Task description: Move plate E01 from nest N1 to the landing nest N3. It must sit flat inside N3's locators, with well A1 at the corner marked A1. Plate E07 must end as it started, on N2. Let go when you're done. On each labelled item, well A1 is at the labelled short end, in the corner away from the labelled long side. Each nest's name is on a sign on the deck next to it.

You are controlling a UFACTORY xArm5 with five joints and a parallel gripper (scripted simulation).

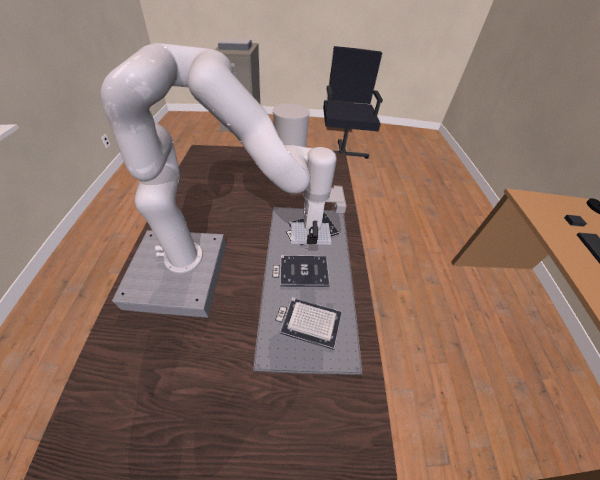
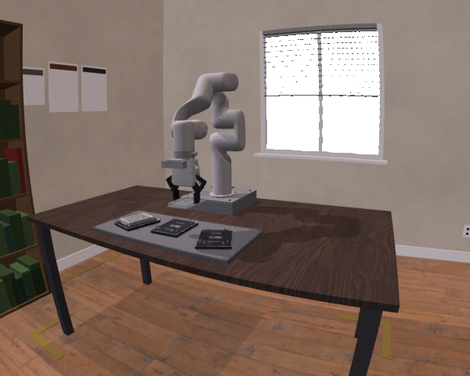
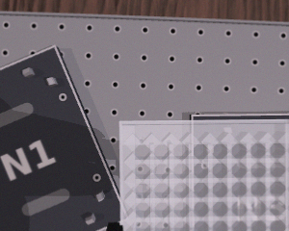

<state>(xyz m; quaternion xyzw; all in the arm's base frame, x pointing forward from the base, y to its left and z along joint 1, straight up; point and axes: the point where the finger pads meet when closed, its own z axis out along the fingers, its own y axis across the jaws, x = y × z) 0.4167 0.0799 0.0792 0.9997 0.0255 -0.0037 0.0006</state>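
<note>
My gripper [image 1: 312, 236] [image 2: 185, 197] is shut on plate E01 [image 1: 301, 235] [image 2: 183, 200] [image 3: 207, 178], a clear well plate, and holds it level in the air above the far end of the grey deck [image 1: 305, 356] [image 2: 243, 234] [image 3: 183, 58]. Black nest N1 [image 1: 330, 227] [image 2: 214, 243] [image 3: 29, 159] lies bare below, turned at an angle and partly hidden by the gripper. Nest N3 [image 1: 291, 279] [image 2: 175, 229] is bare in the middle of the deck. Plate E07 [image 1: 313, 319] [image 2: 136, 218] sits on nest N2 [image 1: 310, 341] at the near end.
Small name signs [image 1: 276, 271] [image 1: 280, 313] lie on the deck left of N3 and N2. The arm's grey base block [image 1: 168, 279] [image 2: 223, 202] stands on the dark wooden table [image 1: 186, 413] left of the deck. A chair and a desk stand off the table.
</note>
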